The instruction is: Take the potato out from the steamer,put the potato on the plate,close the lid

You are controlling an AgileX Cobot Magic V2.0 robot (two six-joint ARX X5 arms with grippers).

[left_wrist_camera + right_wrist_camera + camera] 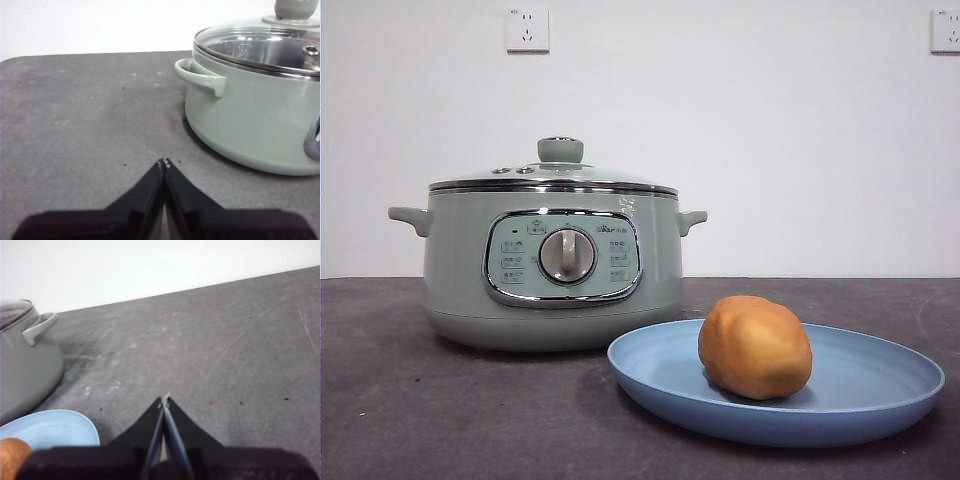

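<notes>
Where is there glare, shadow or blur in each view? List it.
Front view: even light, sharp; the potato casts a soft shadow on the plate. Left wrist view: bright glints on the lid, a dark shadow under the steamer, left gripper sharp. Right wrist view: wall washed out white, right gripper slightly soft.
</notes>
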